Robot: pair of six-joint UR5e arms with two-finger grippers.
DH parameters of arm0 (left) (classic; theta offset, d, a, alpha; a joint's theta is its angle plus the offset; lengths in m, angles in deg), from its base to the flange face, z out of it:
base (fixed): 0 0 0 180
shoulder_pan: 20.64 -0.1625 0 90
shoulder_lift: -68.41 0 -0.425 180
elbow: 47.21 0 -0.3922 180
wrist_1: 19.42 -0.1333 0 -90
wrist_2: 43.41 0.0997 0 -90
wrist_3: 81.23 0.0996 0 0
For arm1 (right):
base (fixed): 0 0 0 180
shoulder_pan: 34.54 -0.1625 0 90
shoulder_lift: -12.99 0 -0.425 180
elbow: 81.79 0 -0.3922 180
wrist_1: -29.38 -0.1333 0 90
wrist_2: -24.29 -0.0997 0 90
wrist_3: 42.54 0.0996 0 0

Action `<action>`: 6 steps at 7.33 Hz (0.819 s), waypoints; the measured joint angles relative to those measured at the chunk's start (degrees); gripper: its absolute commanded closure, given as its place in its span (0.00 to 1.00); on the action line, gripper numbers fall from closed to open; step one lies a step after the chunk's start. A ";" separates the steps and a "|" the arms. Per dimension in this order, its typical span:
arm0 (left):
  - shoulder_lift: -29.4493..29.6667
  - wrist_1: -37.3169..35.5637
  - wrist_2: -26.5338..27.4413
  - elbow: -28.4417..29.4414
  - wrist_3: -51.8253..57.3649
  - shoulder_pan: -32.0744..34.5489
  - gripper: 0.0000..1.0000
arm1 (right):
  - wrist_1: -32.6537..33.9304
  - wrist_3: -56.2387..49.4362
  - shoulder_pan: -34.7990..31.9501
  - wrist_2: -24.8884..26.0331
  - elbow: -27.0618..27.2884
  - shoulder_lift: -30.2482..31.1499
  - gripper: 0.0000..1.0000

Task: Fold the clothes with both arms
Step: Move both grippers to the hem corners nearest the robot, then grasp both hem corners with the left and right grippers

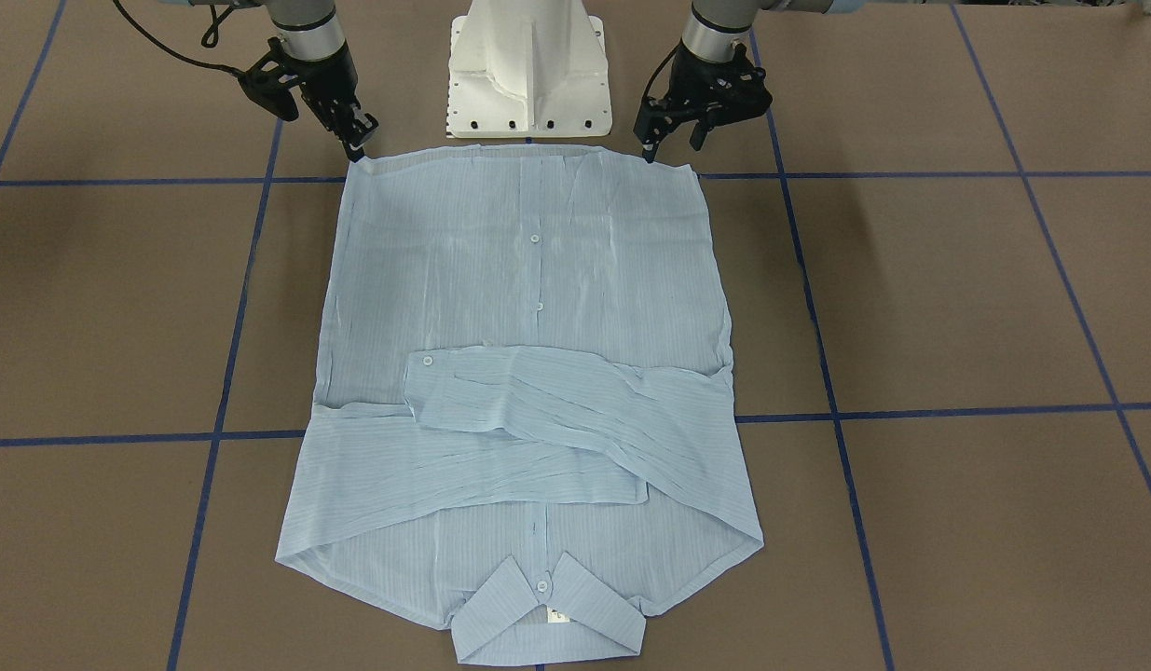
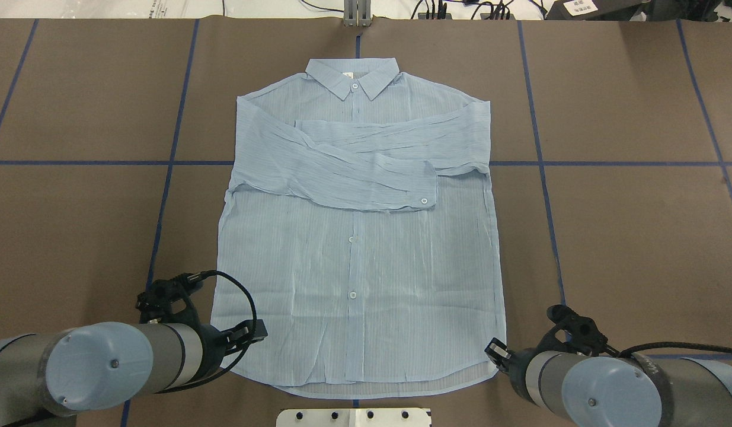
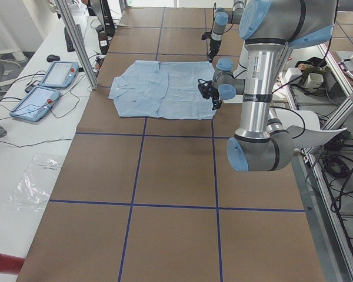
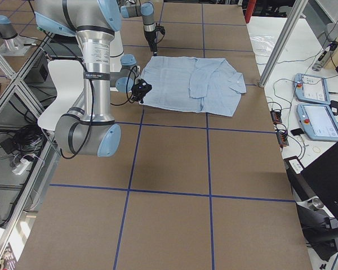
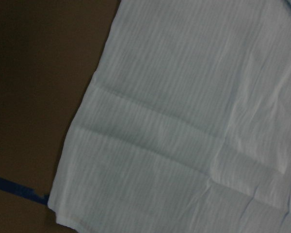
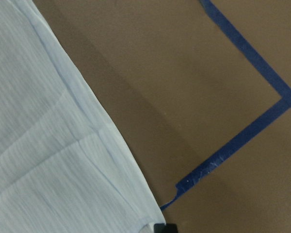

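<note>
Brown table (image 1: 957, 298), shirt (image 1: 528, 280) lying flat; left gripper (image 1: 672, 146) spread wide at one hem corner, right gripper (image 1: 361, 140) at the other, shut.

I count one shirt (image 1: 528, 280) on one table (image 1: 957, 298). Two arms, the left arm (image 2: 99, 362) and right arm (image 2: 609, 391), carry two claws, the left claw (image 1: 673, 144) and right claw (image 1: 359, 140). One white pedestal (image 1: 528, 75).

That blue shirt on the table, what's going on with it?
Two robot arms are folding the shirt. It lies flat on the table, buttons up, with both sleeves already crossed over the chest. The left hand and right hand are each poised at a bottom hem corner, nearest the robot. The left hand looks open. The hem lies flat, so the next fold has not yet begun.
</note>
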 measured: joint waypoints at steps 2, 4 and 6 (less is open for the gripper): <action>-1.69 -0.06 0.43 0.86 -2.05 -1.33 0.40 | 0.00 0.01 -0.03 -0.02 0.00 0.14 1.00; -1.57 -0.08 0.49 1.79 -3.93 -2.68 0.41 | 0.00 0.01 -0.17 -0.07 0.04 0.46 1.00; -1.33 -0.09 0.50 1.95 -4.32 -3.02 0.41 | -0.06 0.00 -0.42 -0.10 0.45 1.85 1.00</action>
